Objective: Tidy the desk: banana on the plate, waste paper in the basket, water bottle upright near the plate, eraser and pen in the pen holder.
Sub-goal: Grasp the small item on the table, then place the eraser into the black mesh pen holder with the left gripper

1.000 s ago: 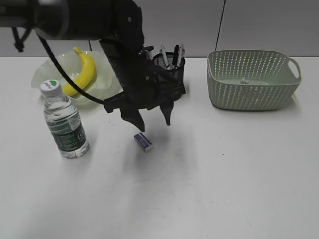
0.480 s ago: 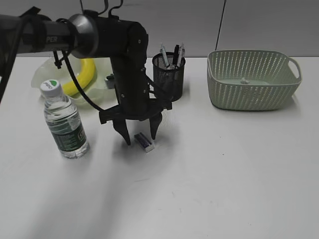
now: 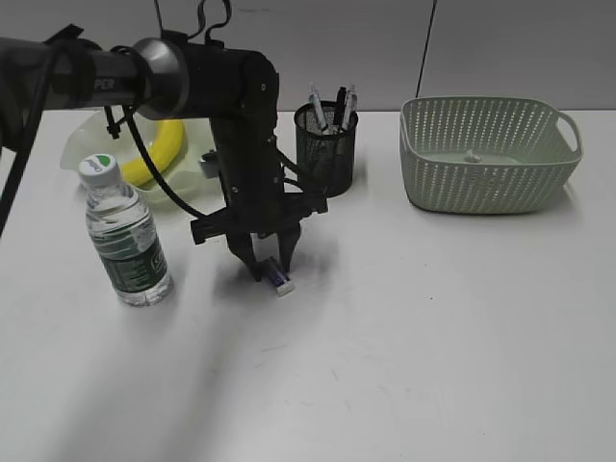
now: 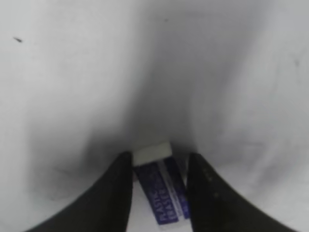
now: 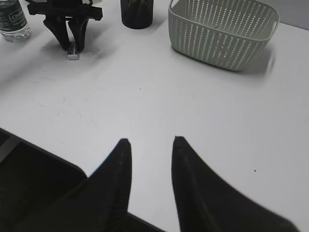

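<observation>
At frame centre-left, a small white eraser in a blue sleeve (image 3: 279,278) is bracketed on the white desk (image 3: 433,337) by the left gripper (image 3: 269,265), seemingly touching it. The right gripper (image 5: 150,143) is held apart over bare desk.

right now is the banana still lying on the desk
No, the banana rests in the plate, behind the water bottle.

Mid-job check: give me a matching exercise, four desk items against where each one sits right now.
Items:
1. banana
2. eraser
3. waste paper
4. water bottle

Places:
A. inside the basket
B. between the left pincer's fingers, on the desk
C. upright on the desk, in front of the plate
D. on the plate

Pairs: 1-D, 2-B, 3-A, 4-C
</observation>
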